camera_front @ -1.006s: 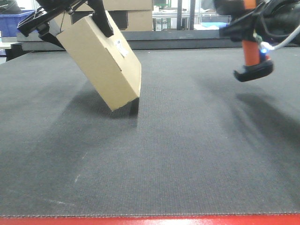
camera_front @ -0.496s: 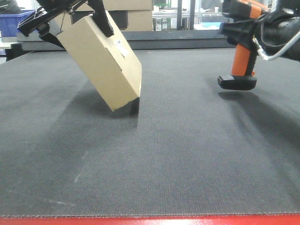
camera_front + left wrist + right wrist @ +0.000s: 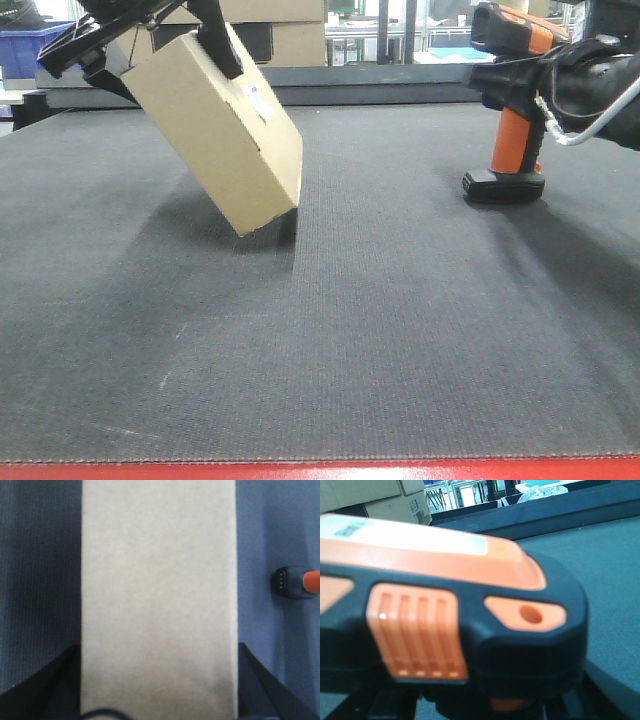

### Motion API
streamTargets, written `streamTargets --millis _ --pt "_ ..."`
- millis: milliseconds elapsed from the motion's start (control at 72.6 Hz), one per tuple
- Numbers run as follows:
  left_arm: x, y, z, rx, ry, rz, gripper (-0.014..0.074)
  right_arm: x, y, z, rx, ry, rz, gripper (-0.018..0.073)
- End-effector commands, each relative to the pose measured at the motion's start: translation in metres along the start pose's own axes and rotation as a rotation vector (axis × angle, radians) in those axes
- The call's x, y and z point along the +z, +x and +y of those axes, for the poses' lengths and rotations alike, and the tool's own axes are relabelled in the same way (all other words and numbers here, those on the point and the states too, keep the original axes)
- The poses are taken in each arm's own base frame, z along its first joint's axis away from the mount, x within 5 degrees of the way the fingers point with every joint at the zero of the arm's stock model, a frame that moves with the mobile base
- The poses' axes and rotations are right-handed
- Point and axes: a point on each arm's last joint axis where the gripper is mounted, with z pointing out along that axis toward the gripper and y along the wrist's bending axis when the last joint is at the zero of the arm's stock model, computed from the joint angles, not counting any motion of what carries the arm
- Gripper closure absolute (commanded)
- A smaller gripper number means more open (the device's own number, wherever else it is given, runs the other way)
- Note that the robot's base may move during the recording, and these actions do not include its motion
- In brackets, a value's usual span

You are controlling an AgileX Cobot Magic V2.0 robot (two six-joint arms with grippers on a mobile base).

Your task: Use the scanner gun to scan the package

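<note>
Front view: your left pincer (image 3: pixel 170 70) pinches the package (image 3: pixel 215 140), tilted, low corner on the mat (image 3: pixel 350 330) below. Its label (image 3: pixel 258 103) shows only here. Your right pincer (image 3: pixel 535 85) squeezes the scanner gun (image 3: pixel 512 150), foot down under it.

Left wrist view: the package fills the middle.

Right wrist view: the scanner gun fills most of it, so you could aim wrong.

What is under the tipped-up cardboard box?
Just the dark mat and a shadow show under the package. Whatever lies right beneath its far side is hidden by it.
</note>
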Motion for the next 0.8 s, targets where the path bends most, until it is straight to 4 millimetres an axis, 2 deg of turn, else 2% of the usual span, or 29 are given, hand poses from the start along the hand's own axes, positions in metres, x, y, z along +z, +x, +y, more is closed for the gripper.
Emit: streamTargets --millis 0,165,275,427,785 --pt "-0.0041 -0.0005 -0.0050 0.001 0.021 -0.019 0.0708 -0.0001 -0.0103 0.0009 -0.003 -0.009 -0.084 0.0569" --pt "-0.0041 -0.0005 -0.0050 0.001 0.021 -0.019 0.0708 -0.0001 -0.0102 0.0009 -0.003 -0.009 -0.082 0.0190" --pt "-0.0041 -0.0005 -0.0050 0.001 0.021 -0.019 0.0708 0.0001 -0.0077 0.0009 -0.004 -0.009 -0.055 0.0080" --pt "-0.0041 -0.0005 -0.0050 0.001 0.021 -0.019 0.0708 0.0002 -0.0049 0.0009 -0.004 -0.009 -0.023 -0.0001" --pt "-0.0045 -0.0012 -0.0049 0.006 0.017 -0.025 0.0708 -0.0047 -0.0119 0.0037 0.001 -0.019 0.038 0.0000"
